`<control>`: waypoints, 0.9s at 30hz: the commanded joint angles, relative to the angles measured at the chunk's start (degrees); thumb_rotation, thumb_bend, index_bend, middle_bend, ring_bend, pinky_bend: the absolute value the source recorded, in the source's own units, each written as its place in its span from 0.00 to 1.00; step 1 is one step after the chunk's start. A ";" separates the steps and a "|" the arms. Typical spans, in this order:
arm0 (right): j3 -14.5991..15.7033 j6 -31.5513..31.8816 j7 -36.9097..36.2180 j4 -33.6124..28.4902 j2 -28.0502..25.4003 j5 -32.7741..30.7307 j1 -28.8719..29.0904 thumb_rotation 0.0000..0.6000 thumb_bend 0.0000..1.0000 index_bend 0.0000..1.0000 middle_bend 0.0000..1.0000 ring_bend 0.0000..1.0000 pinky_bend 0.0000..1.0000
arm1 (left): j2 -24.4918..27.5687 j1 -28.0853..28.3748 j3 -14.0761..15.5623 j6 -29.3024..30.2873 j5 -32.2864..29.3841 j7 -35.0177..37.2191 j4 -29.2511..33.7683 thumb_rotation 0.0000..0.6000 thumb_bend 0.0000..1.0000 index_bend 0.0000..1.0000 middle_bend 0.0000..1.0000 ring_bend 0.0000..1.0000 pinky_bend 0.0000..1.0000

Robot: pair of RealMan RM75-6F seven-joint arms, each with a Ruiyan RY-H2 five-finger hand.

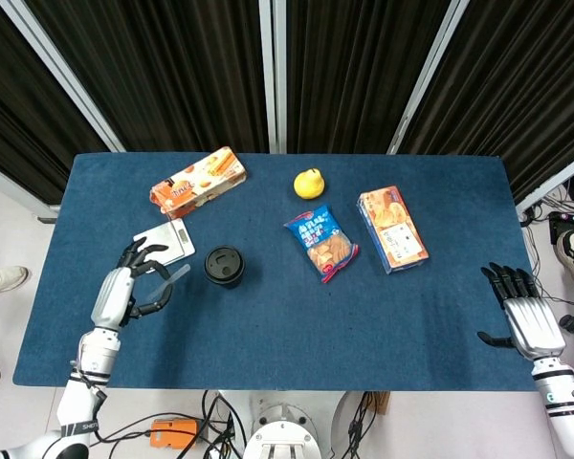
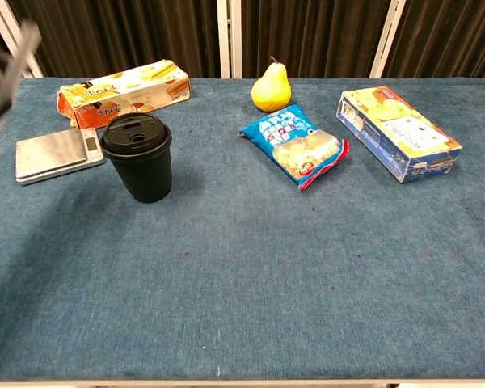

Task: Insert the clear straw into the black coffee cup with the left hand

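Straw point(image 1: 175, 278) in left hand point(image 1: 124, 287), beside cup point(image 1: 224, 266)

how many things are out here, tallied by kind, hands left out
snack boxes: 2, the orange box and blue-sided box
chip bag: 1
pear: 1
black coffee cup: 1
scale: 1
clear straw: 1
total: 7

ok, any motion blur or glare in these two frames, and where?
Chest view: the clear plastic straw is a smeared streak at the top-left edge; the black lidded coffee cup stays sharp, with soft sheen on its lid. Head view: the left hand and straw are slightly soft; no strong glare on the blue cloth table.
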State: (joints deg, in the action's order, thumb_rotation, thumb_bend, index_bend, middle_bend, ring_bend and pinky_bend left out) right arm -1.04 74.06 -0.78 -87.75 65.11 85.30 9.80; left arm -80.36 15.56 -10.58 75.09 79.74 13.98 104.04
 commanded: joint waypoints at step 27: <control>-0.21 -0.16 0.72 -0.74 -0.39 -1.82 -0.38 1.00 0.20 0.00 0.08 0.00 0.01 | -17.84 11.85 -9.35 -3.63 -7.12 19.53 -11.12 1.00 0.39 0.56 0.22 0.00 0.00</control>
State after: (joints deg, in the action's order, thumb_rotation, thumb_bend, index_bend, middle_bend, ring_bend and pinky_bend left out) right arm -1.26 73.90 -0.06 -88.49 64.71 83.48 9.43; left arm -98.12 27.40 -20.01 71.37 72.56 33.61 93.02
